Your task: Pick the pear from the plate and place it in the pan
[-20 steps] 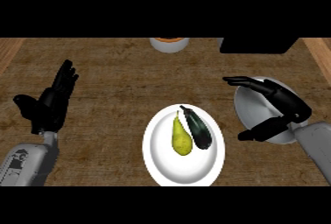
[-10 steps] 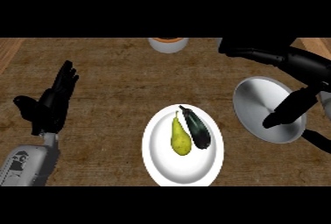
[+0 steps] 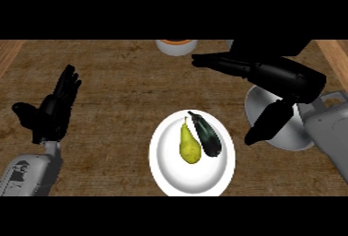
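Fingers (image 3: 224, 62) of the right hand (image 3: 289, 80) are pointing left and holding nothing, right of the plate (image 3: 170, 175). Resting at the left, the left hand (image 3: 51, 113) is showing straight fingers. Lying on that white plate, touching a dark eggplant (image 3: 206, 134) on its right, the pear (image 3: 189, 145) is showing yellow-green skin. It is probably light, firm and smooth, so gripping across its broad near end looks safest. Partly hidden, the pan (image 3: 262, 99) is waiting at the right on the worktop (image 3: 122, 78).

Even, moderate light falls on the counter (image 3: 122, 83); the white plate (image 3: 170, 170) looks brightest.
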Robot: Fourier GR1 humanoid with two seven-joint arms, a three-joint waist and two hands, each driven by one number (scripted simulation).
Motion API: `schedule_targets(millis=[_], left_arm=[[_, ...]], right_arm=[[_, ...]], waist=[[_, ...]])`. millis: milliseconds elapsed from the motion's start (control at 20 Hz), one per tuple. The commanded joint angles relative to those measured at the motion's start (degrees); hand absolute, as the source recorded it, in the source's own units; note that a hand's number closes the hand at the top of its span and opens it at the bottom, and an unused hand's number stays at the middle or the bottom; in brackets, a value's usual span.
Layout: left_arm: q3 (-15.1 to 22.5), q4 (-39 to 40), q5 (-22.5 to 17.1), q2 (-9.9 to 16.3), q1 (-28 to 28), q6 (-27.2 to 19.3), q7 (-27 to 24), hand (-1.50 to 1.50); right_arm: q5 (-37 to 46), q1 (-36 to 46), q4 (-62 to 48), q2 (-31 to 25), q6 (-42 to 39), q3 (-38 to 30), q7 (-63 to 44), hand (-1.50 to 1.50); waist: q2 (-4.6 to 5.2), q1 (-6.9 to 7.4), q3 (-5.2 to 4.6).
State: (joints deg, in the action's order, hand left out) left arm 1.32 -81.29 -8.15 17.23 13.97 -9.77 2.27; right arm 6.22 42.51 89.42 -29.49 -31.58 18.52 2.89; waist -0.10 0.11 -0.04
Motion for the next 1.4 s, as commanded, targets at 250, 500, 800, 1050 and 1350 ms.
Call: schedule_targets(millis=[250,500,800,1050,1350], left_arm=[[-2.42,2.38,0.49,-0.99,0.80,1.95,-0.43,0.00],[-3.12,-2.82,0.53,-0.01,-3.70,3.38,-0.48,0.00],[-3.48,-1.41,3.15,-1.30,0.39,1.91,1.48,0.00],[-1.72,-3.14,5.13,-3.75,-0.63,1.51,1.94,0.00],[-2.49,-4.47,5.02,-4.39,-2.60,2.64,2.25,0.00]], right_arm=[[0.86,-2.61,7.23,7.31,-6.74,1.36,-7.84,-1.50],[3.15,-7.68,12.31,7.98,-7.94,1.36,-15.34,-1.50],[13.29,-7.37,4.75,11.27,-5.75,1.15,-10.87,-1.50],[18.07,-7.56,1.73,15.03,-6.95,2.61,-11.65,-1.50],[20.99,-6.23,-2.80,16.14,-11.11,2.92,-6.34,-1.50]], waist=[[0.07,-0.17,0.01],[-0.07,-0.17,0.02],[0.09,0.03,0.03],[0.07,0.05,0.03],[0.07,0.11,0.03]])
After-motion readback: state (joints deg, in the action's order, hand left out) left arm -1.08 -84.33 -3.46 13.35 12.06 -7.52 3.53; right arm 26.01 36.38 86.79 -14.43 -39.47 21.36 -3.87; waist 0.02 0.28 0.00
